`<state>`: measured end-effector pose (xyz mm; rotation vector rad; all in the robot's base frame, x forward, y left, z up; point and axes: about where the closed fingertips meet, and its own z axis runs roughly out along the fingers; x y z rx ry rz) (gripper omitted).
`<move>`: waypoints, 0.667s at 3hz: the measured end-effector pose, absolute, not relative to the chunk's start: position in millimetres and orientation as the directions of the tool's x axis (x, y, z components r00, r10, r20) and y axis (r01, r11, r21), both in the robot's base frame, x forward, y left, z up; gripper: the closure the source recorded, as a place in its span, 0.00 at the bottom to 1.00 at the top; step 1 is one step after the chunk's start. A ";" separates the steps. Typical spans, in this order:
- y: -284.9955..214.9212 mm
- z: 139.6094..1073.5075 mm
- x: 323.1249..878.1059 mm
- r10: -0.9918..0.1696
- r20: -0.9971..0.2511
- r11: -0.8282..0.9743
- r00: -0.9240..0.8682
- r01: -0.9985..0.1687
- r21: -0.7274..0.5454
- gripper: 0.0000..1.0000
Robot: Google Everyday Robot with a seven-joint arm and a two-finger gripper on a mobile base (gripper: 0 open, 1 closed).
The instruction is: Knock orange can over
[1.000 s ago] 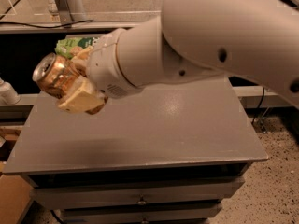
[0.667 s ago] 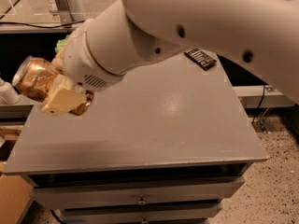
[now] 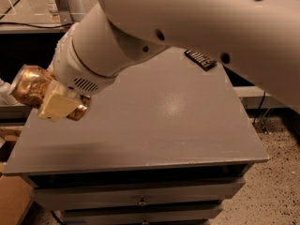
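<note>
The orange can (image 3: 29, 85) is shiny orange-gold and lies tilted on its side in the air at the far left, over the left edge of the grey table (image 3: 154, 121). My gripper (image 3: 55, 101) is shut on it. One cream fingertip (image 3: 58, 106) crosses the front of the can, and the other is hidden behind it. The can's lower end (image 3: 80, 113) shows just past that fingertip. The large white arm (image 3: 178, 22) fills the top of the view.
A flat black object with pale marks (image 3: 200, 59) lies at the table's back right. Drawers (image 3: 140, 198) sit below the tabletop. A cardboard box (image 3: 11, 205) stands at the lower left, speckled floor (image 3: 276, 172) at the right.
The arm has swung left and nearer the camera, carrying the can to the table's left edge. The green bag behind it is now hidden. The black object has come into view.
</note>
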<state>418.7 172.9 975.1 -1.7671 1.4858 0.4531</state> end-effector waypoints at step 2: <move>167.3 961.0 444.0 -0.746 -0.598 -0.090 0.292 -0.934 -0.345 1.00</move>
